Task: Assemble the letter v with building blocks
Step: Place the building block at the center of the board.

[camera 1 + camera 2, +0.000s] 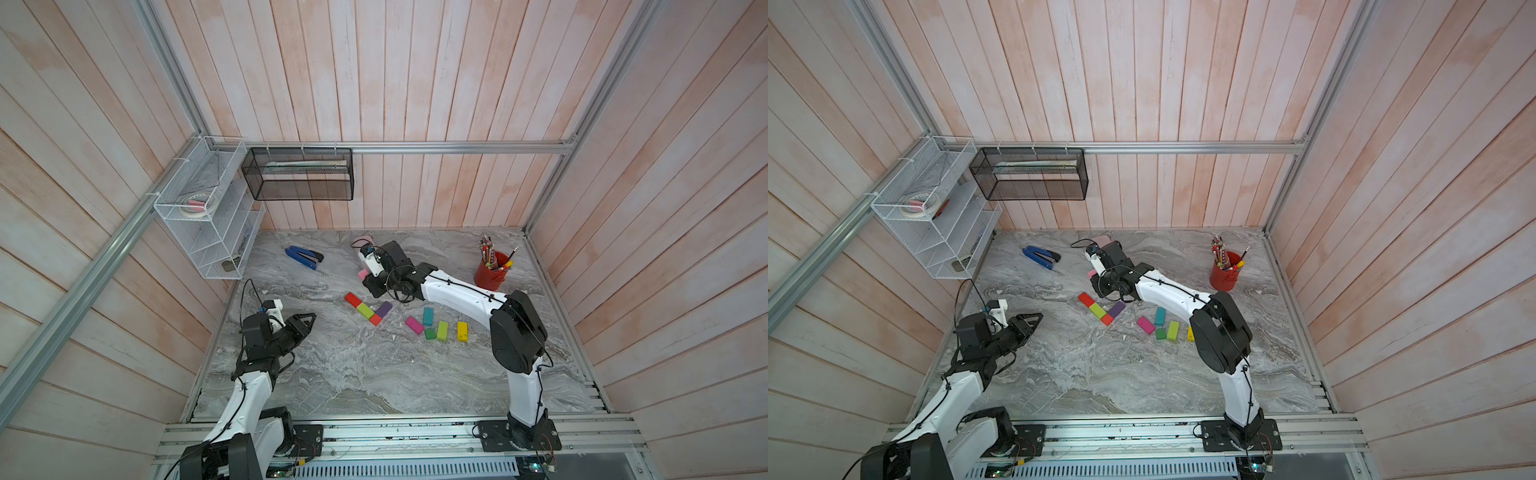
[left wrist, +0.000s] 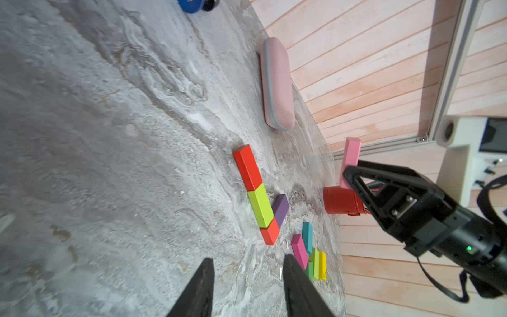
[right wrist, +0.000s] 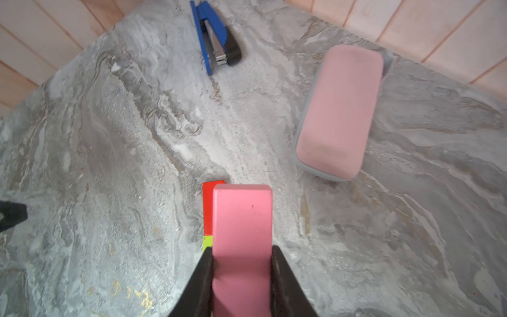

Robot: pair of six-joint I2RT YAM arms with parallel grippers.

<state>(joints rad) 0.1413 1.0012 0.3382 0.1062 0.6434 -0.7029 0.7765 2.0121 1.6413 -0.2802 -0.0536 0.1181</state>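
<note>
Finds right pincer (image 3: 241,249) pinching pink block (image 3: 242,214) across its long sides, left pincer (image 2: 247,259) spread empty; judges block light, stiff, matte.

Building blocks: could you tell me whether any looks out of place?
Nothing stands out: red brick, lime brick and red cube lie in line, purple brick branches off, right gripper holds the pink brick.
</note>
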